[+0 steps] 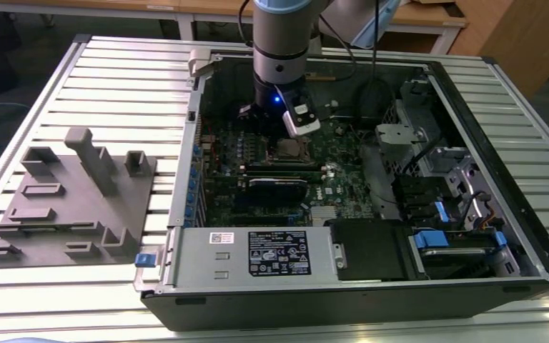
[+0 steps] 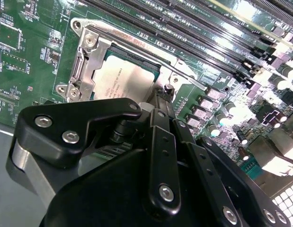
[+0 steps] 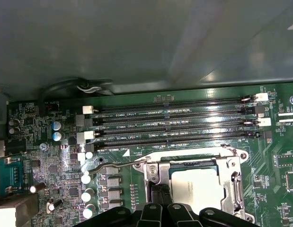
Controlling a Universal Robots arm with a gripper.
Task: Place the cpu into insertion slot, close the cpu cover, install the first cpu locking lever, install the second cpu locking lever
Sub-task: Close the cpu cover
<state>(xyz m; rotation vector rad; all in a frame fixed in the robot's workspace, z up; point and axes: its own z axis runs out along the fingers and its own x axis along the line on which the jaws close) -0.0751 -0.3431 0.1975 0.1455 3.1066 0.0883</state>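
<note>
Reaching down into the open computer case (image 1: 351,304) on the slatted worktop (image 1: 122,71), the arm sets its claw (image 2: 160,97) low over the green motherboard (image 2: 23,71), right at one edge of the insertion slot (image 2: 133,53). The claw's fingers are pressed together with nothing visible between them. The cpu (image 2: 125,78) lies flat in the slot, silvery top up, and the cpu cover (image 2: 92,52) is folded down around it, so the chip shows through the window. A thin silver locking lever (image 3: 118,164) lies low along the slot's side nearest the long memory slots (image 3: 174,123) (whether it is hooked home I cannot tell), and the fingertips sit just beside it. A grey moulded fixture (image 1: 74,200) rests on the worktop, apart from the case, at the exterior view's left.
</note>
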